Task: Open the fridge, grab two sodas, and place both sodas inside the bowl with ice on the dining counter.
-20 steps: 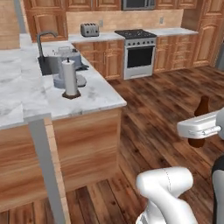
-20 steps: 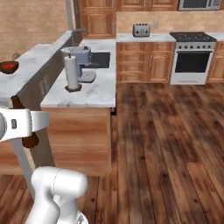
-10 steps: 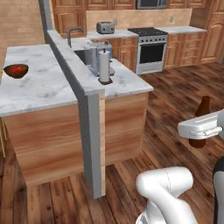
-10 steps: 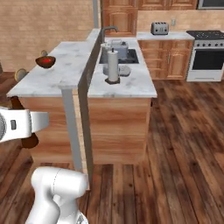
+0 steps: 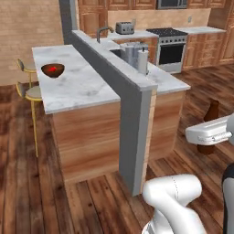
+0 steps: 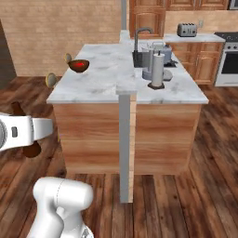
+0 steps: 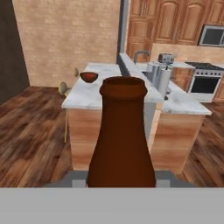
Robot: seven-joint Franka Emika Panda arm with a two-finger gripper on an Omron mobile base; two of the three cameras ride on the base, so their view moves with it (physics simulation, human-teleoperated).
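The gripper (image 5: 211, 137) is closed on the bottle (image 7: 121, 135), held upright, well short of the counter (image 5: 77, 89). The bowl (image 5: 53, 70) sits on the counter's far side and shows red inside, probably the can. Remaining, by this reading: drive to the counter and place the bottle in the bowl.

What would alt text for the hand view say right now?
A dark brown bottle stands upright in the tool, close to the camera. Behind it is the marble counter with a wooden bowl holding something red, and stools alongside.
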